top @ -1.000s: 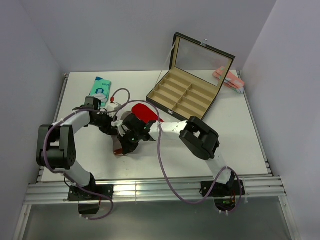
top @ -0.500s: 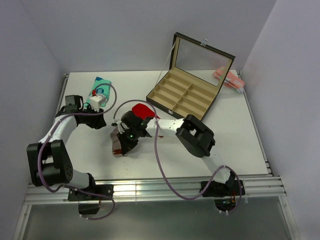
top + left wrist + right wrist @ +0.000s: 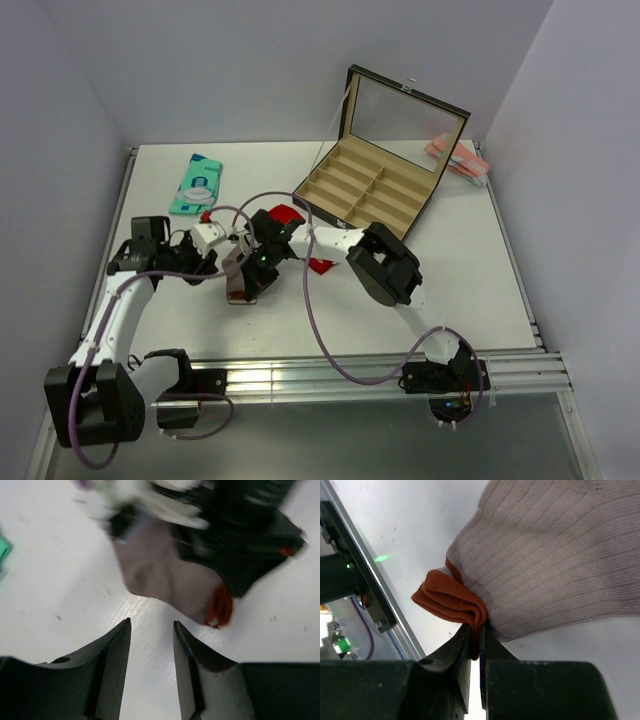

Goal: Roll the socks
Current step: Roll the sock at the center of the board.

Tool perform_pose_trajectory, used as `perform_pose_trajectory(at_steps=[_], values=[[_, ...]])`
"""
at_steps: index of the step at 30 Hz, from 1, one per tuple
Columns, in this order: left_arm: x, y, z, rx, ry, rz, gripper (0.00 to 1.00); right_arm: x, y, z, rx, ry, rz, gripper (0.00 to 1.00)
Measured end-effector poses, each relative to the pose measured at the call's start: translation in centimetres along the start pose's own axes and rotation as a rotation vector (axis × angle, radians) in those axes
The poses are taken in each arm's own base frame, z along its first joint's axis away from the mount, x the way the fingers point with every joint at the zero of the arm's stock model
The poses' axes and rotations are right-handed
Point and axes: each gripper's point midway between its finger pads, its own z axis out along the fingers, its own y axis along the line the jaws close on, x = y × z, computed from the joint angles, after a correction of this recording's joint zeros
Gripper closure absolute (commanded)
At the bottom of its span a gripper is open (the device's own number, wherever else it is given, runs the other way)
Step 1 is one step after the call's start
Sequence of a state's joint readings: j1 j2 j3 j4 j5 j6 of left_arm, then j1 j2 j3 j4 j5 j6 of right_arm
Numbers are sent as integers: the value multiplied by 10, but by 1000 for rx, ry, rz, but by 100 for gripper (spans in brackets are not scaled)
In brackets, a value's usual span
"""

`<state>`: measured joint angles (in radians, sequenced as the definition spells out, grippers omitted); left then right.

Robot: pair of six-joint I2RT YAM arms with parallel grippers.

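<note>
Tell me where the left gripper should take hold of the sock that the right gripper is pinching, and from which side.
Probably the ribbed near edge of the sock, clear of the red fold that the right gripper pinches. That edge lies flat on the table, straight ahead of the open left gripper, so come in low from that side, moving forward.

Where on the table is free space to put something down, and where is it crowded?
Widest bare table patch: near right, between the box, the right arm and the table's right edge. Smaller strip: at the far edge, between the teal sock and the box. Crowded: centre-left, where left hand, right hand and the socks sit together.
</note>
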<state>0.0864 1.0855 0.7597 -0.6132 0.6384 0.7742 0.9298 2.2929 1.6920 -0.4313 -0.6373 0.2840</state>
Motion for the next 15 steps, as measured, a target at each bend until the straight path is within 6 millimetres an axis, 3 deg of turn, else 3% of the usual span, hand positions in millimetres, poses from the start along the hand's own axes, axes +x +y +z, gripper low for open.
perform_pose_trajectory(at_steps=[8,15], values=[[15,-68,9,142,37,259,48,-13,-11,-3,-3,45,88,100],[30,-86,19,192,78,336,45,-13,-9,-2,-16,65,131,100]])
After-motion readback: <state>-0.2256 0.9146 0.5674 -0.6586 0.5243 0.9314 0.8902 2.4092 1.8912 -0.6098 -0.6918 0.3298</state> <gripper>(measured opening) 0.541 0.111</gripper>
